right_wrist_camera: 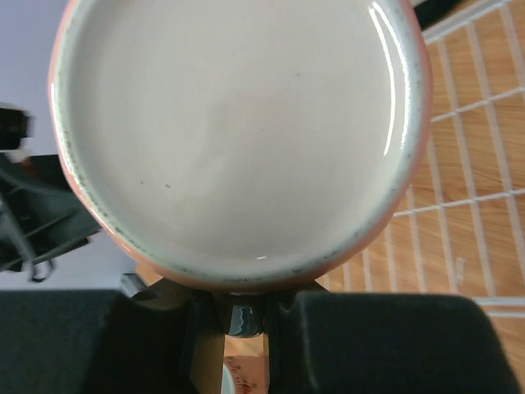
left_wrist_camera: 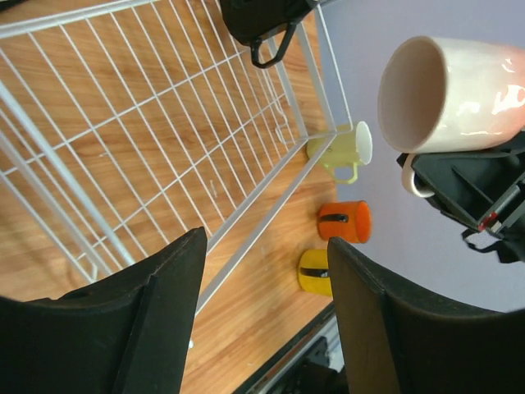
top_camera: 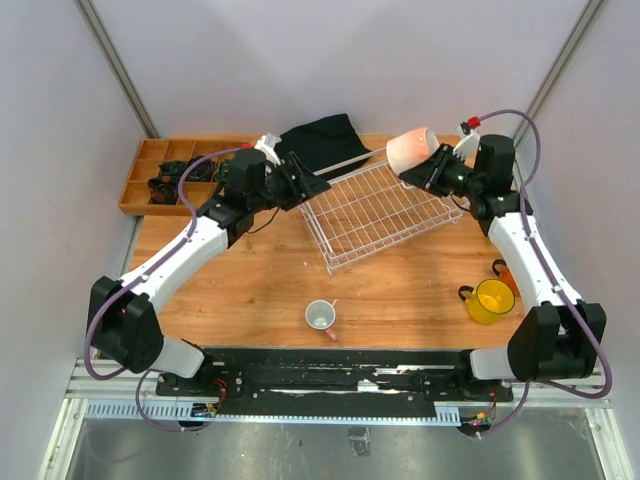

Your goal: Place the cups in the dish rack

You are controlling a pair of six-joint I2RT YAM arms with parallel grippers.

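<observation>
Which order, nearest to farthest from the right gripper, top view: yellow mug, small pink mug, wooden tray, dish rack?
1. dish rack, just beside the right gripper, which holds the pale pink mug.
2. yellow mug, front right.
3. small pink mug, front centre.
4. wooden tray, far left.

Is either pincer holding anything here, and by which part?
The right pincer holds the pale pink mug, gripped at its handle side. The left pincer is open and empty.
</observation>
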